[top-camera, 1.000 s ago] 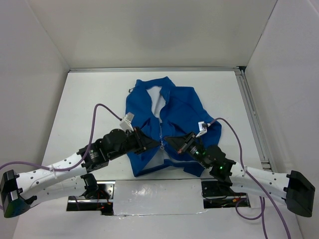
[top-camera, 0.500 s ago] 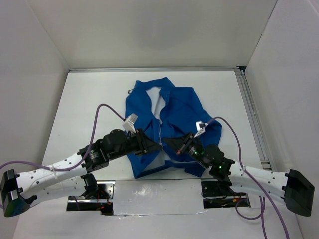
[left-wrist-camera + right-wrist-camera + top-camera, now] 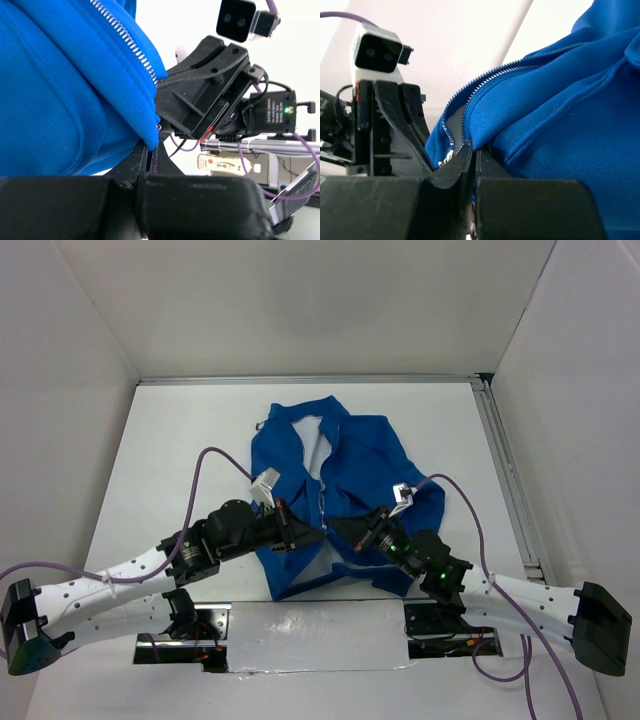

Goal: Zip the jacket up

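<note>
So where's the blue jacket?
In the top view the jacket lies mid-table, its lower front edge between the left end effector and the right end effector.

- A white table spans the floor of the view
- Plain white walls rise at its far, left and right sides
- A metal rail runs along the table's right edge
- A shiny plate lies at the near edge
- A small printed label, too blurred to read

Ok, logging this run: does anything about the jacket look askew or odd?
The jacket lies rumpled and skewed, front gaping at the top with white lining showing. No damage visible.
</note>
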You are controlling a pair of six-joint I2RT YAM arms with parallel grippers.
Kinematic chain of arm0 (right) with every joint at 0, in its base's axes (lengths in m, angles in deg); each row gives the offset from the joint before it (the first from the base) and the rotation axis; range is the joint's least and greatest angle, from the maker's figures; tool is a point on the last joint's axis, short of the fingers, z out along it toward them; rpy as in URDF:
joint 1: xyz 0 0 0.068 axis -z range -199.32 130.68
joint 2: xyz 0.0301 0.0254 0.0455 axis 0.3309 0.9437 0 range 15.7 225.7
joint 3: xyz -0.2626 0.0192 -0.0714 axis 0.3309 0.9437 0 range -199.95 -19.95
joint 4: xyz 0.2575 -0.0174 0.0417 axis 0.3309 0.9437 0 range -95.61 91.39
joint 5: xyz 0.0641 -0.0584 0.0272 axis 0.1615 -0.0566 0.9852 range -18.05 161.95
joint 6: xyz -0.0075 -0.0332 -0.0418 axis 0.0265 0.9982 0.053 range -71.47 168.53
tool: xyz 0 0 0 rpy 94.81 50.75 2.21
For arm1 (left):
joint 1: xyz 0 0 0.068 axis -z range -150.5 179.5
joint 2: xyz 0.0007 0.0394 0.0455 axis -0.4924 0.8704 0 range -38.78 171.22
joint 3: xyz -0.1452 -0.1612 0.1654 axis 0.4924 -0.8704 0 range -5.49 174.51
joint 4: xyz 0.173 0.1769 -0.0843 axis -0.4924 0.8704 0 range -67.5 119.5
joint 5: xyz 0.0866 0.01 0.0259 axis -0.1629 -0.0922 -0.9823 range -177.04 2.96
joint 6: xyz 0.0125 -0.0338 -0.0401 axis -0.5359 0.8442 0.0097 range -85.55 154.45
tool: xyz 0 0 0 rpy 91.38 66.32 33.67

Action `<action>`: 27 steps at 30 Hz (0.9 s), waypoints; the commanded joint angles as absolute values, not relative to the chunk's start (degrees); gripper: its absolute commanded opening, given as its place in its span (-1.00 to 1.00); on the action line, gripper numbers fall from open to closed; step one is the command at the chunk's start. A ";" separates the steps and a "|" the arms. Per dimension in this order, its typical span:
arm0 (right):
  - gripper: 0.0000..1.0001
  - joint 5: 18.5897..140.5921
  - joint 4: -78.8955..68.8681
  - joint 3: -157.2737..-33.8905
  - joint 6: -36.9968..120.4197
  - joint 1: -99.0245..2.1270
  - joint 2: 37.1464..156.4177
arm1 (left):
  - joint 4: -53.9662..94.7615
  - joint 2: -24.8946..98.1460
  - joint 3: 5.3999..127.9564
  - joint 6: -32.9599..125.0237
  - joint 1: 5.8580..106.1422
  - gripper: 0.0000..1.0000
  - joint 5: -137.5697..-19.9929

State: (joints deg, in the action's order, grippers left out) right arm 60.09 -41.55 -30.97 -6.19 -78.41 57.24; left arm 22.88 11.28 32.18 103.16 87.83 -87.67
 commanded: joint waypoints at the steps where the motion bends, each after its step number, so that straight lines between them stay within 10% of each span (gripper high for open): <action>1: -1.00 56.58 -45.85 -33.13 -4.73 -78.38 55.96 | 15.91 9.74 31.78 98.35 88.39 -1.00 -84.06; 27: -1.00 59.19 -43.59 -37.61 1.59 -78.30 54.20 | 25.74 11.05 32.03 94.57 88.39 -1.00 -75.17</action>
